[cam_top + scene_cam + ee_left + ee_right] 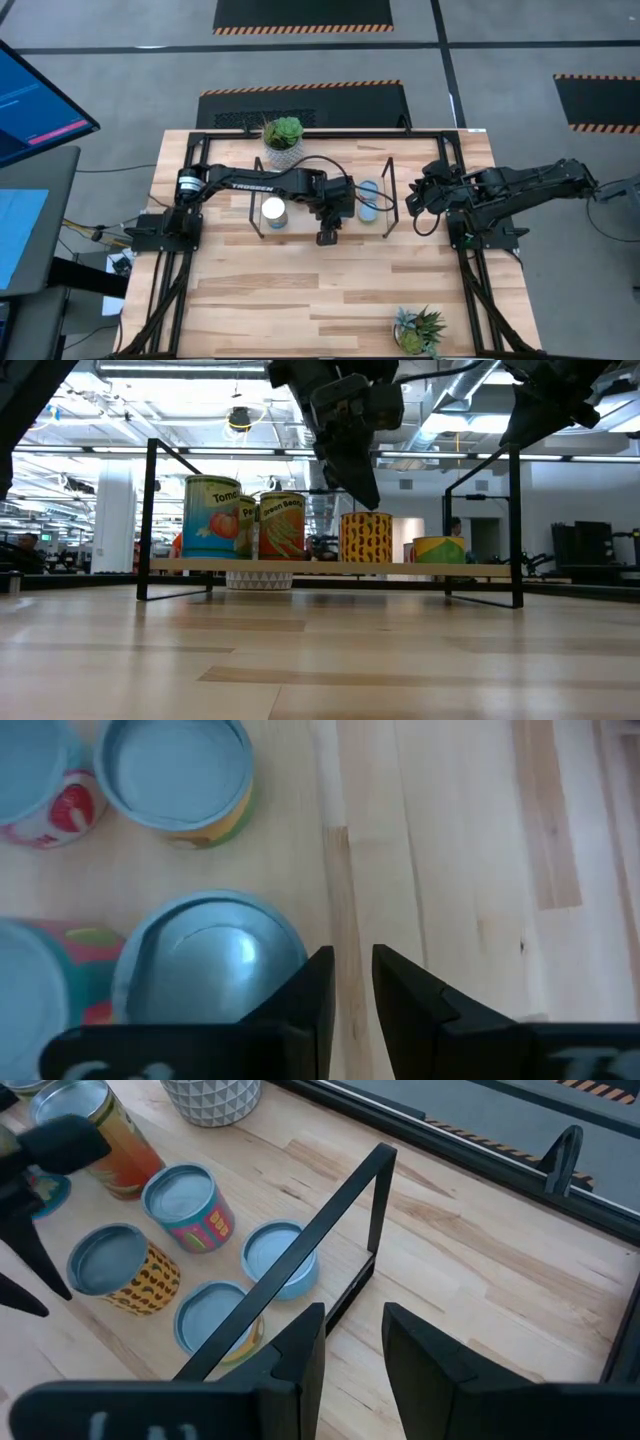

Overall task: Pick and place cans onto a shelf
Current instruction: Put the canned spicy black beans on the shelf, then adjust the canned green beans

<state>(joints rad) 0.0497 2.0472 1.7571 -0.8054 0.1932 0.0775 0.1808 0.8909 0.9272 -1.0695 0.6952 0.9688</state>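
The left gripper [327,236] is being held above the shelf [330,568], fingers narrow and empty, just beside the cans [160,1250]. A can could be bumped off. The right gripper [412,205] is waiting nearby, fingers narrow.

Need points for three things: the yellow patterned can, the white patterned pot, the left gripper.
yellow patterned can [366,537], low view, middle of its label.
white patterned pot [211,1097], right wrist view, its patterned side wall.
left gripper [352,982], left wrist view, gap midway between its fingertips, over bare wood.

floor [500,40]: grey, hazard-striped mats | monitor [30,100]: lit blue | ceiling lamp [238,420]: lit
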